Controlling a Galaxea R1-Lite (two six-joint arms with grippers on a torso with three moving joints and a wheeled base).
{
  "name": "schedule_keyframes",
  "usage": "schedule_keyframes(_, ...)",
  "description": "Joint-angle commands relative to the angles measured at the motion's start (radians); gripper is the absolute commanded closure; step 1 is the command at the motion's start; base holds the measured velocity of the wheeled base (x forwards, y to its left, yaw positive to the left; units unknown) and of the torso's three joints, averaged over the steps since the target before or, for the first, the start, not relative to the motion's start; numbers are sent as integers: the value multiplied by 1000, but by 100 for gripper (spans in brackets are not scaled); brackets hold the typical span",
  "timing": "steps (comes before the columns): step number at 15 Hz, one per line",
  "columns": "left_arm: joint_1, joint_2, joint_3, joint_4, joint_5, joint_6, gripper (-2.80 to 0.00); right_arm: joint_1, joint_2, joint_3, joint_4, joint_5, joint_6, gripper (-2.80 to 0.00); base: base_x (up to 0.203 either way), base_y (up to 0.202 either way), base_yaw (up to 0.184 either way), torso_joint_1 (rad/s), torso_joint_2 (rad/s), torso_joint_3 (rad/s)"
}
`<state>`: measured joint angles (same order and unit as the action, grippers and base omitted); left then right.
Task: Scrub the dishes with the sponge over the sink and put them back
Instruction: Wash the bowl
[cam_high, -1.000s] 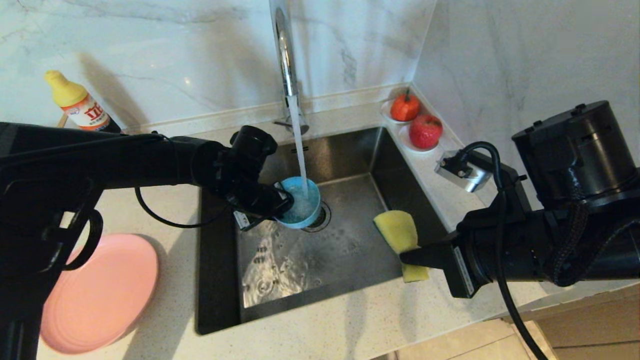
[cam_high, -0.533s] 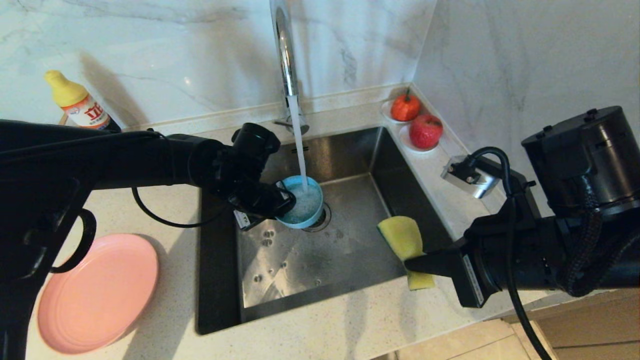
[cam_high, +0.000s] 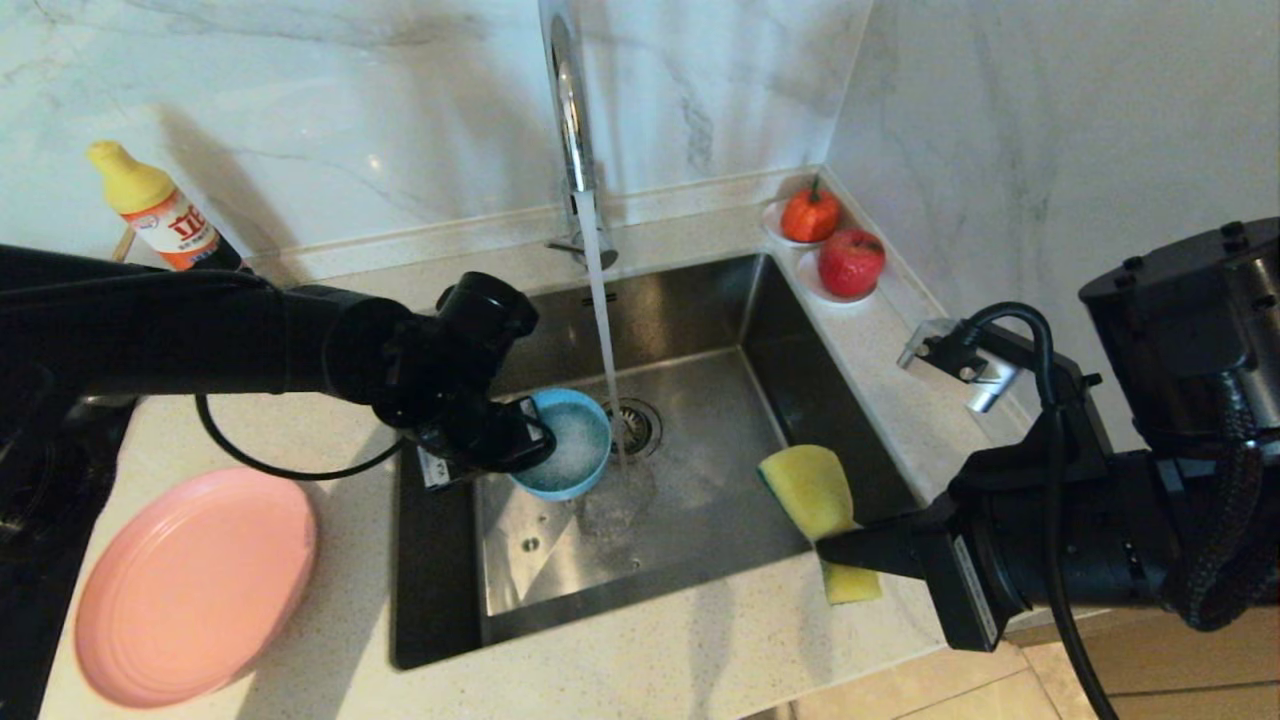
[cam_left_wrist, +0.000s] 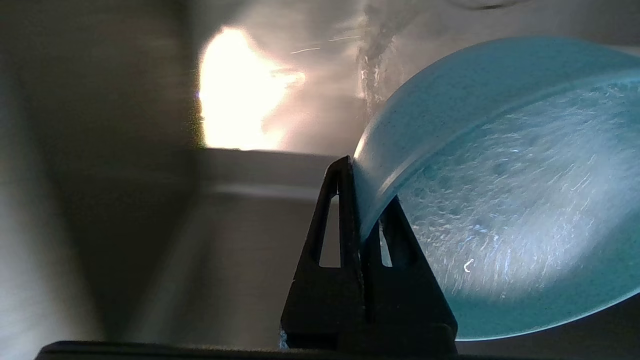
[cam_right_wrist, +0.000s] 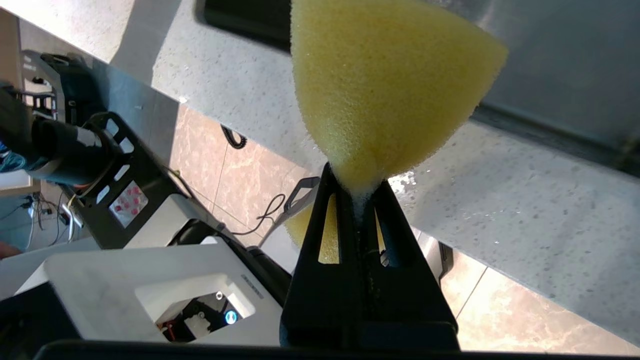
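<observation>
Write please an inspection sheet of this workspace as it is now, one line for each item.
Surface: speckled light countertop around a steel sink; tap running, its stream falling beside the drain.
Job's things: teal-blue bowl over the sink, foamy inside; yellow sponge at the sink's right edge; pink plate on the counter, left.
Clutter: detergent bottle; two red fruits on small dishes in the back corner.
Grippers: left tool shut on the bowl's rim; right tool shut on the sponge.
Cables: black cable looping under the left arm; another along the right arm.
Surroundings: marble walls, tiled floor.
</observation>
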<state>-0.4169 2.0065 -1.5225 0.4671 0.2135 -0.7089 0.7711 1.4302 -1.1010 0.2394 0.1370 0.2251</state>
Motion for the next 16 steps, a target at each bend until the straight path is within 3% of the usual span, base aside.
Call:
schedule_keyframes(1, 17, -128, 129, -23, 30, 13, 0, 15, -23, 30, 1, 1, 2, 0, 0, 0, 0, 0, 0, 0)
schedule_keyframes(3, 22, -221, 221, -86, 40, 23, 0, 33, -36, 62, -1, 0, 2, 0, 0, 0, 0, 0, 0, 0)
schedule_keyframes(5, 23, -328, 311, -217, 59, 74, 0, 35, -51, 70, 2, 0, 1, 0, 0, 0, 0, 0, 0, 0)
schedule_keyframes(9, 23, -460, 546, -638, 127, 303, 0, 70, -54, 68, 30, 0, 0, 0, 0, 0, 0, 0, 0, 0)
schedule_keyframes(13, 23, -500, 681, -988, 139, 507, 0, 70, -31, 59, 32, -4, 0, 0, 0, 0, 0, 0, 0, 0)
schedule_keyframes(16, 21, -436, 703, -1217, 134, 553, 0, 79, -21, 67, 32, -2, 0, 0, 0, 0, 0, 0, 0, 0)
